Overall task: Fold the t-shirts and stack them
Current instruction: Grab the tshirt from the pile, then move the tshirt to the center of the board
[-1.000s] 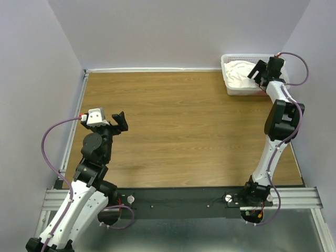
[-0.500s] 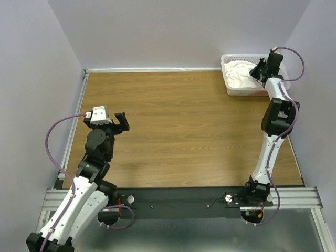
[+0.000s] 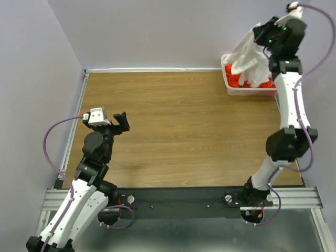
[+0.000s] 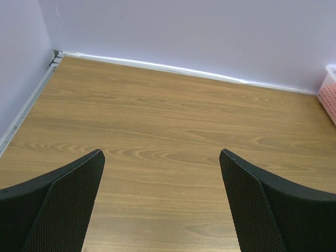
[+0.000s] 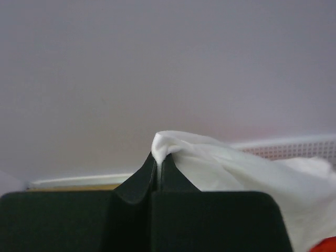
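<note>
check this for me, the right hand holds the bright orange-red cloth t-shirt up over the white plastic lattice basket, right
No: the right hand holds the large plain white cloth t-shirt up over the white plastic lattice basket, as the top external view shows.

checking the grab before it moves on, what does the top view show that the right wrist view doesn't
Only the top view: the left arm with left jaws open over the wood table, and the white shirt hanging from the raised right arm above the basket. Only the right wrist view: the right jaws pinched shut on a fold of that shirt. Both: the white shirt, the basket and the red shirt.
</note>
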`<state>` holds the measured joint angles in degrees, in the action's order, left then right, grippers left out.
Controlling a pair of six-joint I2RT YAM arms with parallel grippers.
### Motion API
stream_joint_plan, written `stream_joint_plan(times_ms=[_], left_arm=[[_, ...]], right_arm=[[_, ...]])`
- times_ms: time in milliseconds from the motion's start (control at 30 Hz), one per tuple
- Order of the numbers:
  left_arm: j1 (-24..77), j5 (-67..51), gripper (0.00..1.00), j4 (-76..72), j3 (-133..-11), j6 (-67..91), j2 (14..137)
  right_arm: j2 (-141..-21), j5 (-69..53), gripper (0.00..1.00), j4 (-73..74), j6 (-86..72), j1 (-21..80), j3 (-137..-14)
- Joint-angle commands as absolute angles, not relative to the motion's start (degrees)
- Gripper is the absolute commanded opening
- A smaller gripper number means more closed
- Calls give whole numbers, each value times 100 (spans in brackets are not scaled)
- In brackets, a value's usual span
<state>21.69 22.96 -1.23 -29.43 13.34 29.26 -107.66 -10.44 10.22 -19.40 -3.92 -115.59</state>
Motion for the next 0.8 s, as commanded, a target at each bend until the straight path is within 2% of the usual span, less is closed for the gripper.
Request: stream_joint_plan(times_ms=[0,200,400,567,767], left_arm=[[2136,1978,98,-378,-2857,1503,2620],[2495,2039,98,-387,-2821,1477,2330],[3058,2127,98,-360,-2821,1485,2189],[3410,2101,98,-325,-2830,1503,2118],[3603,2057,98,-264,-2848,1529,2118]], right_arm=[[-9485,-1379,0,809,-1925,-466,-11725],[-7931,-1801,0,957,-1916,-475,-11357],[-7032,-2565,0,1230,-2363,-475,-10662],[-6698,-3734,0,1318,-3225,-466,-9301],[-6328,-3701,0,1362,-3296,-440,-7124]])
